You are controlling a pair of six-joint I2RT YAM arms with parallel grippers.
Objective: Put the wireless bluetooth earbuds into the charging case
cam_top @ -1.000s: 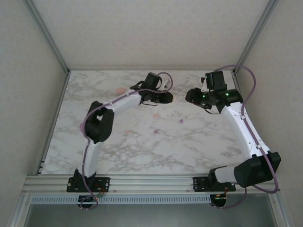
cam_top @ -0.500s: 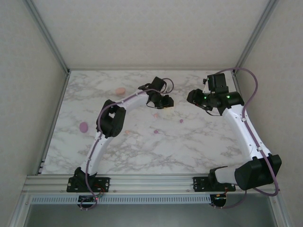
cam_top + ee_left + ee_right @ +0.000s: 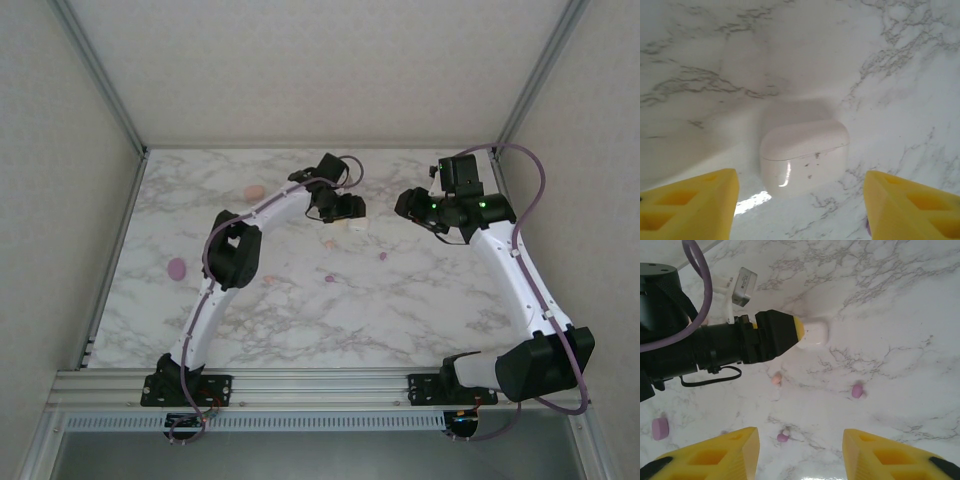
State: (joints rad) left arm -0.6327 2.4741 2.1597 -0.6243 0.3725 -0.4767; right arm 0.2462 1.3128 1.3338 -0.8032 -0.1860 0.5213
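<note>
L side just changed. The left gripper (image 3: 800, 175) was closed a sec ago. Its yellow fingers (image 3: 695, 200) are now parted, and the glossy white rounded plastic charging case (image 3: 802, 157) sits free between them, touching neither. It's resting on the grey-veined marble tabletop (image 3: 790, 60). In the top view no white case was on the table before; now it lies just beside the gripper tip, so this reads as a release/set-down. The right gripper (image 3: 797, 440) is as before: fingers apart, nothing between, hovering and looking at the same spot.

Meaning for the task: case is placed, but the lid looks shut, w/ the seam line running across the front. No bud can go in yet. I'd judge this early stage; the lid needs opening first.

Buds are all loose on the marble, on the robot's side of the case and apart from it:
- tiny pink bead-like earbud (image 3: 776, 379)
- purple earbud (image 3: 857, 390)
- second purple earbud (image 3: 783, 436), w/ a whitish bit beside it

Materials:
- Case: smooth hard shell, pill-box shape, soft corners, bright highlight, a few dark specks. Prob slippery.
- Buds: rounded, far smaller than a finger, so a fiddly pick.
- A small lilac rounded case (image 3: 660, 428) lies farther off.
- Table is glossy and reflects light.
</note>
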